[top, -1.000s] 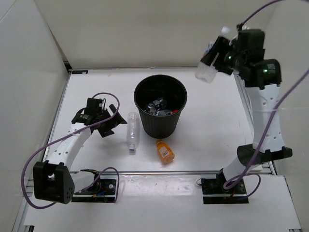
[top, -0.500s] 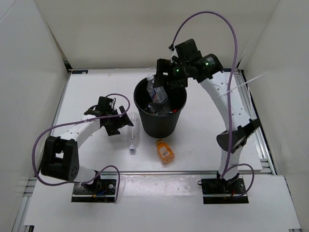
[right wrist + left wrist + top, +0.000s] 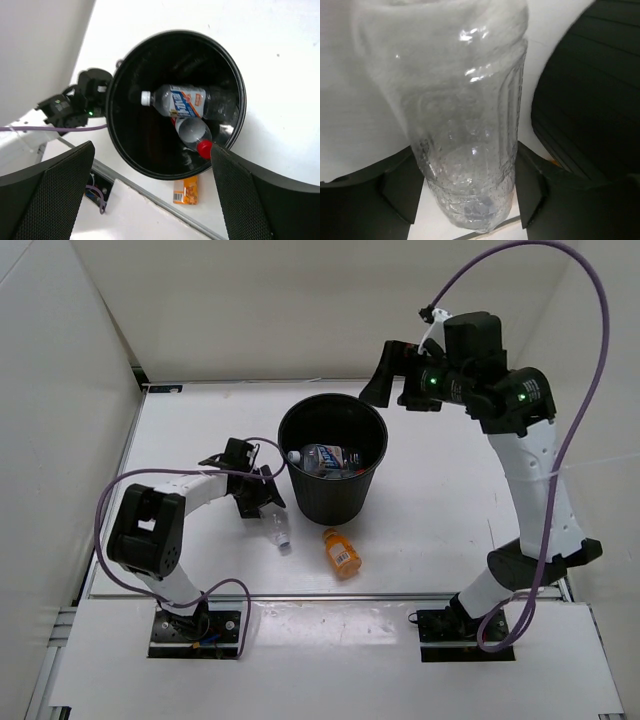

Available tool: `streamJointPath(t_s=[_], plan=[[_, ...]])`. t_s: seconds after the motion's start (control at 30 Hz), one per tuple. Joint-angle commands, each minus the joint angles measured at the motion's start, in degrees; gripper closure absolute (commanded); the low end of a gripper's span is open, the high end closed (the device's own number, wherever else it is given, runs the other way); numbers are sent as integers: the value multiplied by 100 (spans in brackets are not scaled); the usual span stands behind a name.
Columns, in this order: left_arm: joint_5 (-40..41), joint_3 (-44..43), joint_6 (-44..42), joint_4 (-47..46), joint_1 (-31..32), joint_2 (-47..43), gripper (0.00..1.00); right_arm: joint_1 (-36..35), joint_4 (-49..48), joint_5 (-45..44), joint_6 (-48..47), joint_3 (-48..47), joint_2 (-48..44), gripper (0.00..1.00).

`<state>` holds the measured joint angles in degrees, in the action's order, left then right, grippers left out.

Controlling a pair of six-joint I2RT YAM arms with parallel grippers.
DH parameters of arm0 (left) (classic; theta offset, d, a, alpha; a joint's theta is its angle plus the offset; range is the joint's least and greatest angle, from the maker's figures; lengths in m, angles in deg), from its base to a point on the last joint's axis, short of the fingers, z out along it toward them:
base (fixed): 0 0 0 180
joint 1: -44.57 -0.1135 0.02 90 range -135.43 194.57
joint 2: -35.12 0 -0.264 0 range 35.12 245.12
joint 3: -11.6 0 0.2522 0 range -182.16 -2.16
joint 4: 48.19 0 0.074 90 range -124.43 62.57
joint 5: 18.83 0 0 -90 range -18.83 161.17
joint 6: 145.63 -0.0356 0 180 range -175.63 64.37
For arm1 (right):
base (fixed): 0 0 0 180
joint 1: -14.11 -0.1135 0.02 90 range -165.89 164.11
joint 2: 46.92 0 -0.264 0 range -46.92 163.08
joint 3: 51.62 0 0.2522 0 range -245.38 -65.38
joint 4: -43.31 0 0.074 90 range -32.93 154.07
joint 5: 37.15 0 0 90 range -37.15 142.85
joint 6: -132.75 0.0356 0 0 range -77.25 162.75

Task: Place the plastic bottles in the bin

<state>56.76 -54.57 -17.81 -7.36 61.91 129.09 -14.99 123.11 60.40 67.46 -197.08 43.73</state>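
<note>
Light, slick, crushable clear bottle (image 3: 470,125) at the bin's (image 3: 335,502) eight o'clock: left jaws pinch its body gently; right jaws gape empty.

A white table (image 3: 440,510) stands enclosed by plain white walls (image 3: 250,310).

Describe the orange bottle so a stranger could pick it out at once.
Start at the round black bin in the middle of the white table. Just in front of it, on the near side, a short bottle lies on its side. It alone is orange, cap included; its left neighbour is a clear bottle.
</note>
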Motion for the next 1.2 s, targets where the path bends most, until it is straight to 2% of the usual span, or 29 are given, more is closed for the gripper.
streamJointPath(t_s=[0.0,0.07,0.17,0.2,0.27,0.3,0.33,0.4,0.43,0.5,0.53,0.6,0.63,0.8,0.87,0.97,1.0,1.1,1.13,1.17], plan=[[35,-174,-144,-123,76,130,28,36,84,36,-203,241,163,0],[35,-174,-91,-123,-2,60,46,141,84,36,-203,328,111,0],[114,-7,145,34,-204,-676,49,299,137,36,-203,513,40,0],[297,-85,207,148,-205,-1235,49,352,137,88,-134,662,-29,0],[640,-418,330,551,-275,-1731,47,545,137,89,-46,873,-153,0],[859,-681,331,1119,-328,-1916,47,607,85,141,33,1005,-249,0],[1436,-1397,331,1482,-328,-2135,46,747,84,141,86,1267,-302,0],[1966,-2209,384,2054,-328,-2190,46,888,23,141,165,1576,-495,0],[2212,-2987,384,2326,-328,-2190,46,1028,-47,141,244,1751,-565,0],[2215,-3747,305,2329,-224,-2121,45,1169,-100,194,323,2182,-688,0],[2093,-4421,209,2233,-162,-1929,43,1292,-100,246,324,2297,-689,0],[1952,-5084,42,1961,162,-1595,40,1398,-100,369,394,2525,-689,0],[1882,-5679,-20,1908,303,-1132,40,1459,-100,370,455,2579,-689,0],[2091,-7212,-424,2179,1288,365,36,1670,-153,633,509,2702,-689,1],[2328,-7450,-556,2294,1701,760,36,1750,-205,703,561,2702,-741,1],[2417,-7347,-627,2294,2044,911,30,1873,-206,756,561,2702,-864,1],[2539,-7294,-697,2355,2097,912,24,1873,-206,757,500,2702,-865,1],[3021,-7354,-750,2540,2230,851,15,1873,-206,696,438,2754,-1128,0],[3128,-7407,-750,2592,2230,772,0,1873,-206,695,377,2885,-1285,0],[3303,-7407,-811,2593,2290,563,0,1873,-258,695,298,3035,-1470,0]])
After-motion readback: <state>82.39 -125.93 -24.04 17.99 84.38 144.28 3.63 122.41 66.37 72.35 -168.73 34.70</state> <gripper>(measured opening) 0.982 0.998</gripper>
